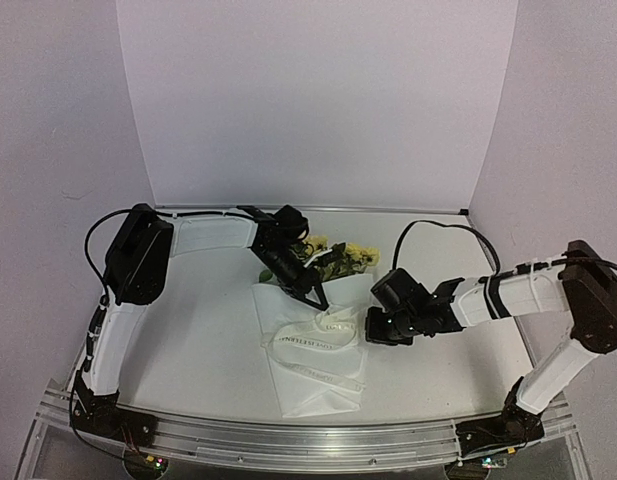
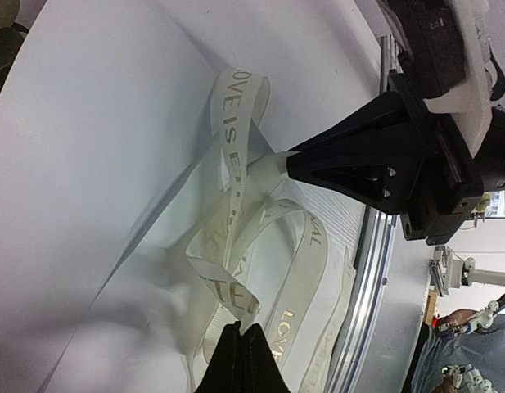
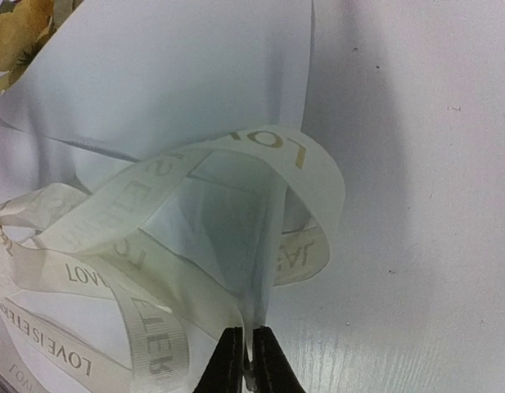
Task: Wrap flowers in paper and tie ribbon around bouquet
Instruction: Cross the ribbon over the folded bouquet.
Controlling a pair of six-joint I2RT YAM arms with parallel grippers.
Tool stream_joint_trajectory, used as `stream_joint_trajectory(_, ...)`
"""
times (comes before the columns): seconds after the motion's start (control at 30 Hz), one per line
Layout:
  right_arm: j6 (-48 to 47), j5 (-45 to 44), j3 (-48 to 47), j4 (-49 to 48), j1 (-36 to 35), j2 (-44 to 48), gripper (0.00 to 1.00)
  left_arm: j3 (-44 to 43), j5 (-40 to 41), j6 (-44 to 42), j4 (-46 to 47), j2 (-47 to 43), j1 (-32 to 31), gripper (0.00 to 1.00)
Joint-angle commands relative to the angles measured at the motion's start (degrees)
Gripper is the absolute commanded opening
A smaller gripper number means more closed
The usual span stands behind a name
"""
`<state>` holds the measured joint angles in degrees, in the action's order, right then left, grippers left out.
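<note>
Because your right claw (image 3: pixel 244 350) is clenched on a strand of the ribbon (image 3: pixel 154 213) right at its tips, check that pinch first. A thin fold of the paper (image 3: pixel 178 74) runs down toward the same spot, and whether it is caught too cannot be told. Just ahead of the tips the ribbon stands in loose, crossed loops over the wrapped cone, so nothing looks cinched yet. Across those loops, your left claw (image 2: pixel 241 348) is likewise clamped shut on another strand. Pull the two claws apart slowly and level, low over the table (image 3: pixel 416 164), so the loops shrink around the cone rather than slide off its narrow end. Farthest ahead and to the left, the flowers (image 3: pixel 19 33) poke from the cone's open mouth; keep the tension away from them.
</note>
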<state>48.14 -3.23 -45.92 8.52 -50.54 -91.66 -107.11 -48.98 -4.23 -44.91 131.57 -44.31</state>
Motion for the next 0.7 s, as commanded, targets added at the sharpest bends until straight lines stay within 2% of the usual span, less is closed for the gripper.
stream_joint_trajectory(0.0, -0.50, -4.12, -0.33, 4.60, 0.18, 3.60, 0.00, 0.50, 0.81, 0.26, 2.03, -0.77, 0.11, 0.03)
stream_joint_trajectory(0.17, -0.94, -6.32, -1.59, 9.86, 0.10, 5.74, 0.00, 2.43, 2.47, 2.42, 5.82, -3.00, 0.25, 0.09)
stream_joint_trajectory(0.3, -1.23, -6.52, -2.24, 12.29, 0.07, 6.56, 0.00, 4.49, 4.03, 5.20, 9.04, -5.65, 0.55, 0.27)
stream_joint_trajectory(0.4, -1.19, -6.61, -2.61, 14.13, 0.06, 6.94, 0.00, 8.77, 7.91, 8.89, 14.48, -10.85, 0.91, 0.47)
stream_joint_trajectory(0.47, -1.03, -7.24, -2.92, 15.75, -0.07, 7.31, 0.00, 11.65, 10.68, 11.27, 17.51, -14.78, 1.22, 0.55)
stream_joint_trajectory(0.67, 0.05, -9.88, -3.56, 21.42, -0.33, 9.51, 0.00, 24.28, 20.29, 19.52, 20.22, -27.71, 1.43, 0.59)
